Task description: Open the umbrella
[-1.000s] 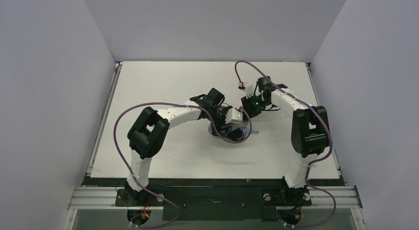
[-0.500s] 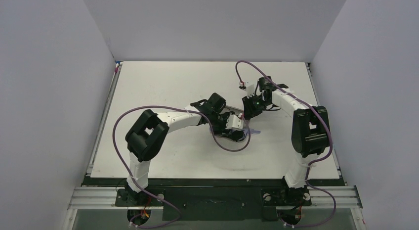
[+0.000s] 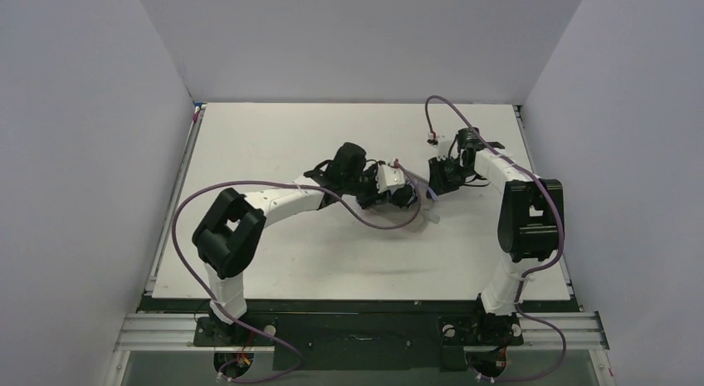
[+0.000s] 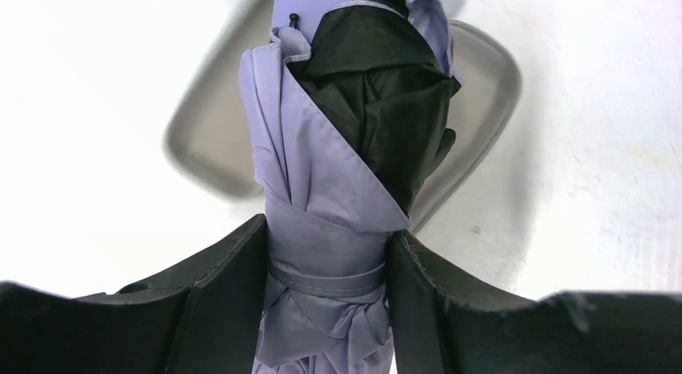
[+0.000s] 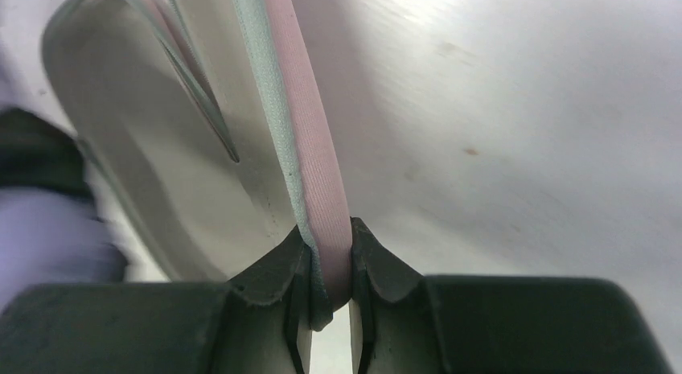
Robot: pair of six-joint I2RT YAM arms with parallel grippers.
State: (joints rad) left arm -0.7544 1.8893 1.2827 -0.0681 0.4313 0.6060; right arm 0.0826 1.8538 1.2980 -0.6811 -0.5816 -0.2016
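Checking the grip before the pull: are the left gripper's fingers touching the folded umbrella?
Touching. The left wrist view shows both fingers pressed against the strapped lavender bundle of the umbrella, no gap on either side.

Setting: a robotics lab test cell, and here is what tells you so. You have one flat white surface (image 3: 274,137) boxed in by plain pale grey panels (image 3: 83,153) on the left, right and far sides. An aluminium rail (image 3: 357,329) runs along the near edge, with two black-and-white arms bolted to it side by side. Purple cables (image 3: 187,236) loop loosely from each arm down to its base. No household furniture or shop fittings show in your views.
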